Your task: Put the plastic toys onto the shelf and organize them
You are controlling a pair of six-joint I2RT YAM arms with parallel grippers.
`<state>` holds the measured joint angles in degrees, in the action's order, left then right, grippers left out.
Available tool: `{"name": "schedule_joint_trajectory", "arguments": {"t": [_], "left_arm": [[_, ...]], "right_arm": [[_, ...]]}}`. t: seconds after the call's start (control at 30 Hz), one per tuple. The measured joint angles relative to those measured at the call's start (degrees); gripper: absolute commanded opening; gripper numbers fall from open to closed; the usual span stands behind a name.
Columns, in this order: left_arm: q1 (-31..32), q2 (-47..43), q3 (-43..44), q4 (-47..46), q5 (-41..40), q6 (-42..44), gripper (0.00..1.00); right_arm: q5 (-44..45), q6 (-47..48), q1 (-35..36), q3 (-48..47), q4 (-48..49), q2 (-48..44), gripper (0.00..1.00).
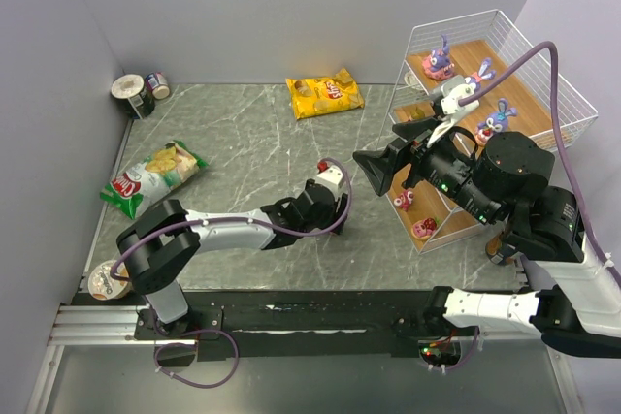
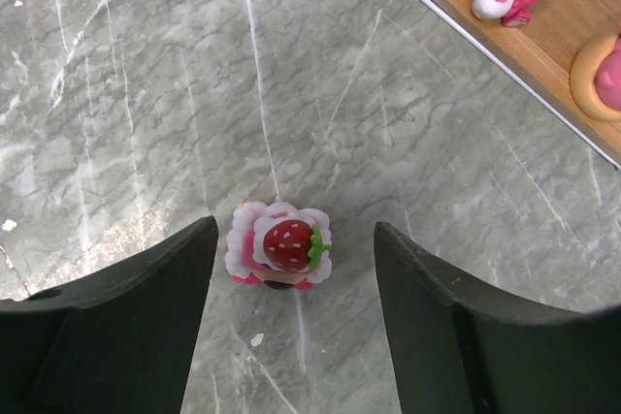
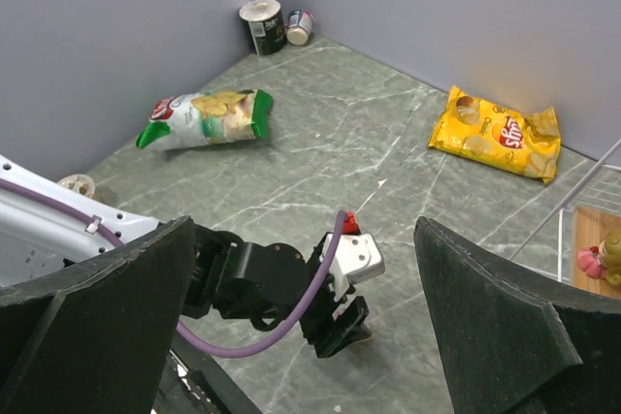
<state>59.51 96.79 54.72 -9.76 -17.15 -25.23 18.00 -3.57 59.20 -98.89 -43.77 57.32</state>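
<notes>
Holding bunnies (image 1: 440, 60) and pink toys (image 1: 423, 228), the shelf (image 1: 485, 48); right fingers (image 3: 87, 317) spread, left fingers (image 2: 126, 327) parted astride cake (image 2: 281, 244)

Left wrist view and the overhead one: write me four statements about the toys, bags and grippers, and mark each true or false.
1. The strawberry cake toy stands on the table between the left gripper's spread fingers, untouched. True.
2. The right gripper is carrying a toy. False: its jaws are wide open and empty.
3. The yellow snack bag lies on the shelf. False: it lies on the table, left of the shelf.
4. Purple bunnies sit on the shelf. True.
</notes>
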Motion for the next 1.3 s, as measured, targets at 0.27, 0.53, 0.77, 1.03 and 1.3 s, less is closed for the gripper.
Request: {"name": "schedule_joint_trajectory", "arguments": {"t": [0.27,0.53,0.77,1.03,1.3], "left_arm": [[0.0,-0.3,-1.2,-0.3,0.4,-0.5,0.64],[0.0,0.0,-1.3,-0.7,0.4,-0.3,0.6],[0.0,2.4,-1.3,-1.2,0.5,0.5,0.5],[0.1,2.6,-1.2,-1.8,0.3,1.4,0.01],[0.1,4.6,3.7,-1.3,-0.3,6.0,0.01]], "right_arm": [[0.0,0.0,0.0,0.0,0.0,0.0,1.0],[0.2,0.0,0.0,0.0,0.0,0.1,1.0],[0.4,0.0,0.0,0.0,0.0,0.1,1.0],[0.6,0.0,0.0,0.0,0.0,0.1,1.0],[0.8,0.0,0.0,0.0,0.0,0.1,1.0]]}}
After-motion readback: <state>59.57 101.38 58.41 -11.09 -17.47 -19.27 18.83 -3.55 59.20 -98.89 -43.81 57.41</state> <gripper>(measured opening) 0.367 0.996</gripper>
